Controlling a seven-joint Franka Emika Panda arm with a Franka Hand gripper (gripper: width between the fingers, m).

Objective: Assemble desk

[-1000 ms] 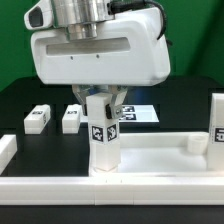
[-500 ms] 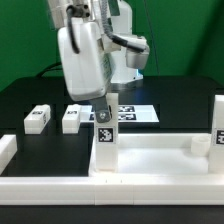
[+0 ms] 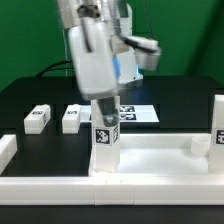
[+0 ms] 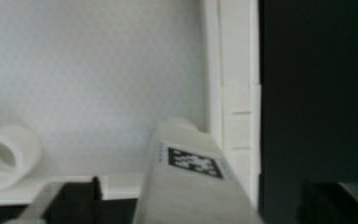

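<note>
Black table (image 3: pixel 30 95) under a green backdrop (image 3: pixel 25 40), matte, no glare

- Far left in the exterior view: end of a white bar (image 3: pixel 6 150), blocky, square-edged, lying flat
- Next: two loose legs (image 3: pixel 37 119), small white blocks with a dark tag on the face, lying side by side on the table, well apart from the work
- Centre: standing leg (image 3: pixel 105 142), upright at the near-left corner of the tabletop (image 3: pixel 150 160)
- Its tag faces the camera and its sides are smooth hard plastic
- Gripper (image 3: pixel 105 110) hangs right over the leg's top
- In the wrist view the fingers (image 4: pixel 73 198) stand spread, with a gap showing on each side of the leg, so nothing is pinched
- Behind the leg: marker board (image 3: pixel 140 113), thin and flat
- Tabletop: broad white tray shape with a raised rim
- Short round collar (image 3: pixel 198 143) near its right end
- Far right: another leg (image 3: pixel 218 120), upright at the corner

Step, as I judge it: letting go of the leg at its corner

To do it well:
- stay down around the leg and turn back to grip it again and screw it in
- keep both fingers clear of the slick faces until that grip so it isn't tipped or lifted
- check it sits square before fetching a loose one
</note>
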